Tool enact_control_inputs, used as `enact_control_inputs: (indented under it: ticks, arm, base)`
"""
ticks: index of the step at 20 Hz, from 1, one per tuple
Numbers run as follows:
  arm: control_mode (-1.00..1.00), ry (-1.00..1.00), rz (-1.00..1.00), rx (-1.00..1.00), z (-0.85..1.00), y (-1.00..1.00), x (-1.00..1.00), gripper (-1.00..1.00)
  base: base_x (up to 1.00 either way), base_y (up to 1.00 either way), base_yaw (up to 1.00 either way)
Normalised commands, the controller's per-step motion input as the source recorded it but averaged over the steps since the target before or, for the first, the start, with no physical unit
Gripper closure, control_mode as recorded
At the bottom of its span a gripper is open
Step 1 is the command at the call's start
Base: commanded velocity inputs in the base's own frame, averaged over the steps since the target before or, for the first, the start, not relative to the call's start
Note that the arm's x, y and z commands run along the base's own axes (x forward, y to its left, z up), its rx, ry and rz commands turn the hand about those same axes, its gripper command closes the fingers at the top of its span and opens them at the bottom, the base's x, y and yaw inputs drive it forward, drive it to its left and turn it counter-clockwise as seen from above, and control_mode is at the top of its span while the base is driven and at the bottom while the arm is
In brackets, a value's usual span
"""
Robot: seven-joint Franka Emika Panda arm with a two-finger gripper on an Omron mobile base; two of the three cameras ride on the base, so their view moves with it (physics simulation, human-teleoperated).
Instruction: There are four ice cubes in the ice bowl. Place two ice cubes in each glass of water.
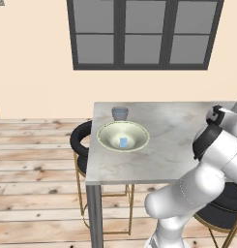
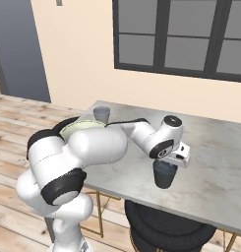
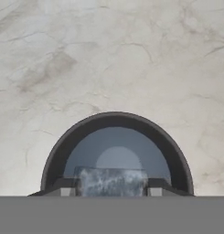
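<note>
Between my fingertips (image 3: 66, 189) an ice cube (image 3: 112, 182) sits gripped, gripper (image 2: 167, 161) half-closed directly over one glass (image 2: 164, 176) near the tabletop's (image 1: 173, 131) near edge.

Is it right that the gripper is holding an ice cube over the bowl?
Not quite. The gripper does hold an ice cube, but over a glass, not the bowl. The hand view looks straight down into the glass; the right base view shows the hand above it.
</note>
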Motion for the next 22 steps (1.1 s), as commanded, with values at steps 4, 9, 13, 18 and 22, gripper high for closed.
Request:
enact_control_inputs:
  ticks: [4, 9, 13, 18, 22]
  arm:
    - [-1.0, 0.0, 0.0, 0.03, 0.0, 0.0, 0.07, -1.0]
    - [-1.0, 0.0, 0.0, 0.03, 0.0, 0.0, 0.0, -1.0]
    - [-1.0, 0.0, 0.0, 0.02, 0.0, 0.0, 0.0, -1.0]
    - [-1.0, -0.08, 0.0, 0.03, 0.2, 0.0, -0.23, -1.0]
    - [-1.0, -0.31, 0.05, 0.0, 0.32, 0.19, -0.66, -1.0]
  base:
    - [0.0, 0.0, 0.0]
    - [0.0, 0.0, 0.0]
    - [0.0, 0.0, 0.0]
    - [0.0, 0.0, 0.0]
    - [0.0, 0.0, 0.0]
